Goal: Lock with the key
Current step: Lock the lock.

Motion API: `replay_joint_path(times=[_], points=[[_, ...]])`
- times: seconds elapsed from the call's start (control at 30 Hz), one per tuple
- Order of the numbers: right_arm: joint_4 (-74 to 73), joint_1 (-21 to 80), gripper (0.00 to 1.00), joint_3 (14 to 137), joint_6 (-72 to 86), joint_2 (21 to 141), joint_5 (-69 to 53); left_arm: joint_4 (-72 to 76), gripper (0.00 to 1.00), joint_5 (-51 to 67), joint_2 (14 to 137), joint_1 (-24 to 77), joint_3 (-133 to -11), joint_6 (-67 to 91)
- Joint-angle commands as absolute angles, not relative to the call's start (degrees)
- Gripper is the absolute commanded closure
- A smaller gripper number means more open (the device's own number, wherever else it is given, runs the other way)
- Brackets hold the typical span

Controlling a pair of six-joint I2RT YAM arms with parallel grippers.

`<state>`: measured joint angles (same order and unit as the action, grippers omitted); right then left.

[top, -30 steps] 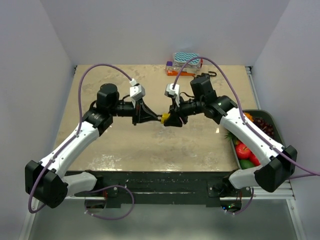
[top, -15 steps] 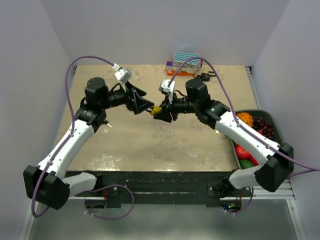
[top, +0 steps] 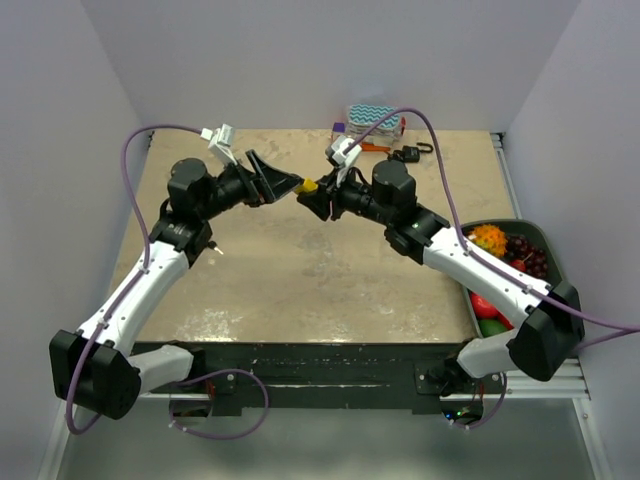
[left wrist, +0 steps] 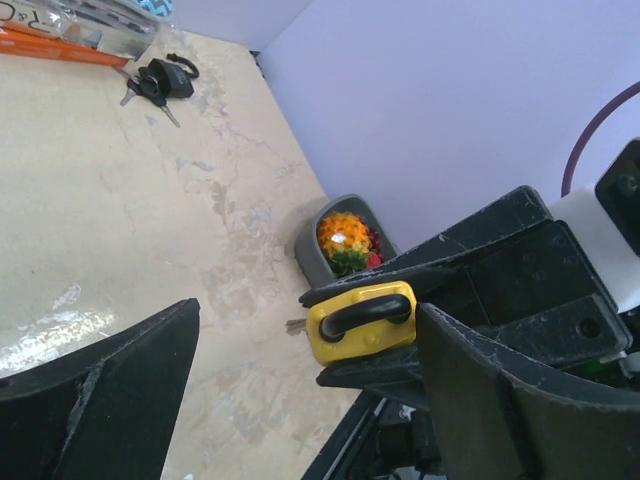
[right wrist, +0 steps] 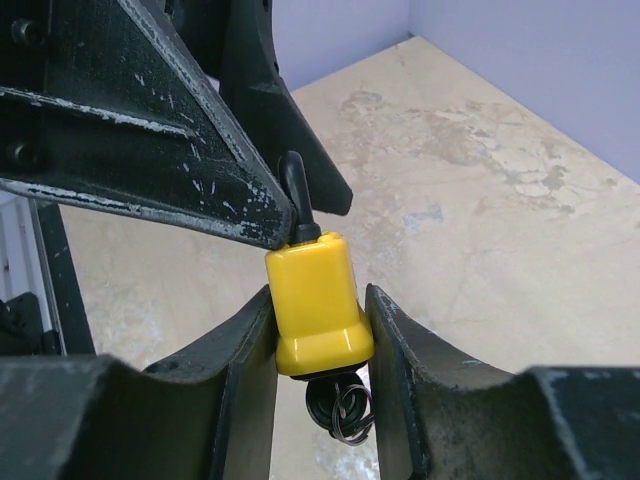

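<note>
Above the table (top: 300,290), the right gripper (top: 318,200) pinches the yellow padlock (top: 311,185), the left gripper (top: 290,182) stands spread-jawed by its shackle (right wrist: 293,188); turning the dangling key (right wrist: 340,412) seems next.

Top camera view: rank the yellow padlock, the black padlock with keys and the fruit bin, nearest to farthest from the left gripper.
Measured from the left gripper:
1. Yellow padlock, just off its fingertips, raised over mid-table.
2. Black padlock, at the back of the table, to the right.
3. Fruit bin, at the table's far right edge.
</note>
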<state>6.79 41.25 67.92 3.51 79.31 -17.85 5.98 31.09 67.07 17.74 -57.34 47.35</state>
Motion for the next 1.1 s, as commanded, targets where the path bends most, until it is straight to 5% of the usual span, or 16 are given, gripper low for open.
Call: replay_joint_path(times=[0.0,0.23,0.53,0.7,0.83,0.9,0.97,1.07], points=[[15.47,42.1,1.0,70.75,5.36,79.98,-14.15,8.52,0.07,30.5,68.11,17.58,-58.19,53.35],[16.0,43.07,1.0,71.01,5.98,81.03,-13.45,10.37,0.09,31.46,68.03,18.98,-55.46,54.93],[17.58,43.94,1.0,71.28,5.54,81.74,-12.92,11.78,0.26,32.87,68.64,21.27,-52.82,58.26],[18.46,44.65,1.0,70.93,4.57,82.26,-12.57,14.06,0.48,34.01,69.26,22.94,-52.65,58.97],[17.49,44.65,1.0,71.37,4.4,82.35,-12.48,15.47,0.79,35.24,69.7,22.94,-52.82,59.07],[15.66,44.65,0.85,71.63,3.96,82.0,-12.66,15.21,0.99,35.16,69.7,22.59,-53.61,58.54],[13.81,44.65,0.6,72.07,3.78,81.57,-13.8,13.72,1.0,35.07,69.52,21.28,-54.22,57.05],[8.36,44.39,0.37,72.16,2.38,79.9,-15.11,11.34,1.0,34.54,69.17,19.52,-55.98,53.18]])
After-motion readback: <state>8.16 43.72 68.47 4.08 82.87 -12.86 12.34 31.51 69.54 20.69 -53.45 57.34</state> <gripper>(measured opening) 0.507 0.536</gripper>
